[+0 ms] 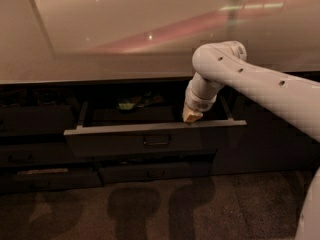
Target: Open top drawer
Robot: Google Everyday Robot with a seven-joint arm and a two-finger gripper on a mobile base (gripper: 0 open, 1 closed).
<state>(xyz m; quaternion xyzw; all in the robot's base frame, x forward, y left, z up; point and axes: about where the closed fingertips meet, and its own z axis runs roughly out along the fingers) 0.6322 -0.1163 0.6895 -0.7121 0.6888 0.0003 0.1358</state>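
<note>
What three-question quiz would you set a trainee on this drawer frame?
1. True or false: the wide dark grey top drawer with the dark loop handle is fully shut.
2. Where is the pale end effector of the white robot arm? A: at the drawer's front rim, right of the handle in the view. B: down at the floor. C: resting on the countertop.
3. Short answer: what shows inside the drawer near its back?
Key: 1 false, it stands open. 2 A. 3 a small greenish-yellow item; what it is cannot be told.
</note>
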